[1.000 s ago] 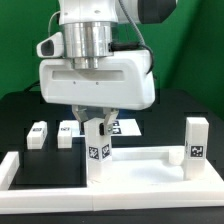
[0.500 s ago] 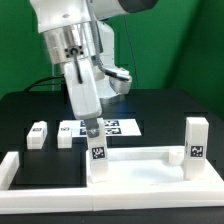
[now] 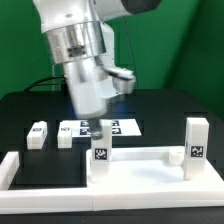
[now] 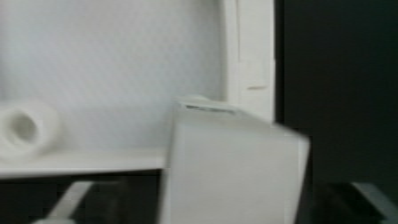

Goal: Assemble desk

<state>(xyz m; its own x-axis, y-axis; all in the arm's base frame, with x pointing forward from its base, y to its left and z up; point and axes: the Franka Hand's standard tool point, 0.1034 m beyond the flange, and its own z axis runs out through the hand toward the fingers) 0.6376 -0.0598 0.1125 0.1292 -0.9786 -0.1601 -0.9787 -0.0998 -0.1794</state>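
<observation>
The desk panel is a wide white rimmed plate lying at the front of the table. Two tagged leg posts stand upright on it, one at the left corner and one at the right corner. My gripper hangs right over the left post and is blurred by motion. In the wrist view the post stands between my two fingers with dark gaps on both sides, so the gripper is open around it. The panel lies beneath, with a short white ring on it.
Two loose white leg posts lie on the black table at the exterior view's left. The marker board lies behind the gripper. White L-shaped border bars frame the panel's front and left.
The hand has turned about its vertical axis above the left post, from broad-side on to edge on. The left post has turned; the right post and panel have not moved.
</observation>
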